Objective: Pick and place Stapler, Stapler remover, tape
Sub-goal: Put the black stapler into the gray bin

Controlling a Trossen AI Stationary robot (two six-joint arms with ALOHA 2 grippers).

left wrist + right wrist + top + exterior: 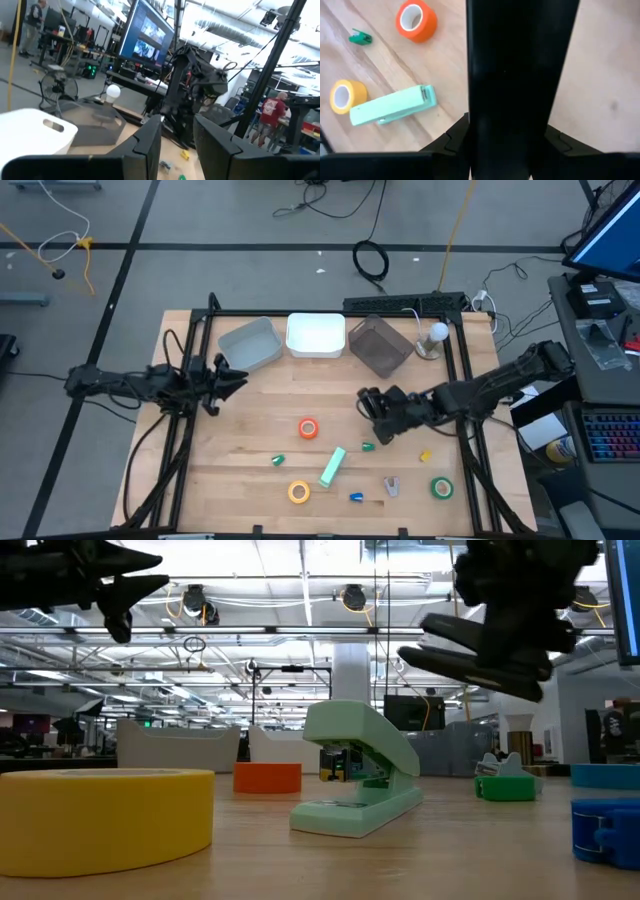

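stapler [333,466], mint green, lies flat near the table's front middle, between the orange tape [308,429] and the yellow tape [299,492]. it looks rigid, fairly heavy and smooth-sided, so a pinch across its narrow body seems best. right gripper [372,412] hovers up and to the right, clear of it, fingers partly open and likely holding something.

Left claw [236,376] hovers with fingers parted at table's left; right claw [368,404], fingers also parted, reaches mid-table.
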